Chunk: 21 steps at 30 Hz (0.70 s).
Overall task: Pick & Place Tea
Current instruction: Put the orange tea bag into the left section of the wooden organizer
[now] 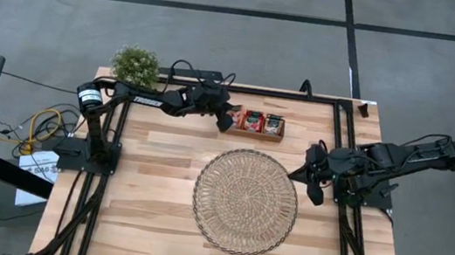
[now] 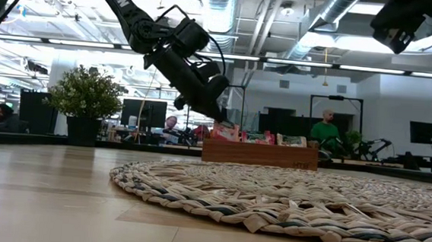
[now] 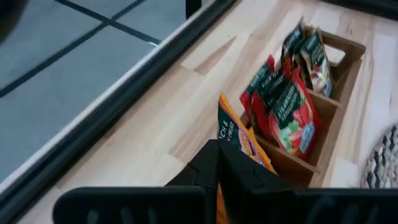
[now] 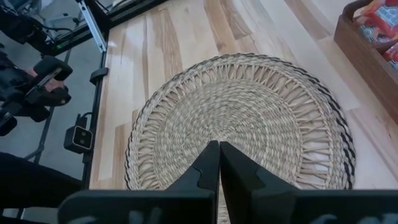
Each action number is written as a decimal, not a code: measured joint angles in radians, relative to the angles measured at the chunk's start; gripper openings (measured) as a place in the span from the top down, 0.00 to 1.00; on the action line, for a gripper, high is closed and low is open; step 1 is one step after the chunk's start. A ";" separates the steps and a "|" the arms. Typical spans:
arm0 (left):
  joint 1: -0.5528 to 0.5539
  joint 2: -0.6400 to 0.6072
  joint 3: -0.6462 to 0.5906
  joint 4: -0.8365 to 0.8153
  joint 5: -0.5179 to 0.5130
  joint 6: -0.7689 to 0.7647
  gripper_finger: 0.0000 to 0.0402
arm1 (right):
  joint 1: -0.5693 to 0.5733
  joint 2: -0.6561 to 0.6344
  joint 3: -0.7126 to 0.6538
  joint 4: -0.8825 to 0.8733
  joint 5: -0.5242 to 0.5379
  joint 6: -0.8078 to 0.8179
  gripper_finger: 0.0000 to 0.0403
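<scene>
Sachet [image 3: 239, 140] upright on edge – pinched in left claw [image 3: 217, 165], in tray's left end.

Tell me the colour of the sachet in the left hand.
Orange sachet with pale lettering, clearest in the left wrist view.

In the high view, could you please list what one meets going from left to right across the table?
Potted plant → left gripper, shut on an orange tea sachet → wooden tray of tea sachets → right gripper, shut and empty. The woven mat overlaps the middle of this order.
</scene>
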 joint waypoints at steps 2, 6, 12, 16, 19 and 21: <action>0.000 0.000 0.000 0.010 -0.004 0.002 1.00 | 0.000 0.000 0.000 0.010 0.000 0.000 0.99; 0.000 0.000 0.000 0.010 -0.004 0.042 1.00 | 0.000 0.000 0.001 0.026 0.000 0.000 0.99; -0.002 0.000 0.000 -0.008 -0.003 0.100 1.00 | 0.000 0.000 0.001 0.025 0.000 0.000 0.99; -0.002 0.000 0.000 -0.008 -0.006 0.099 1.00 | 0.000 0.000 0.001 0.025 0.001 0.000 0.99; -0.002 0.000 0.000 -0.008 -0.012 0.097 1.00 | 0.000 0.000 0.001 0.025 0.002 0.000 0.99; -0.002 0.000 0.000 -0.009 -0.013 0.097 1.00 | 0.000 0.000 0.001 0.025 0.002 0.000 0.99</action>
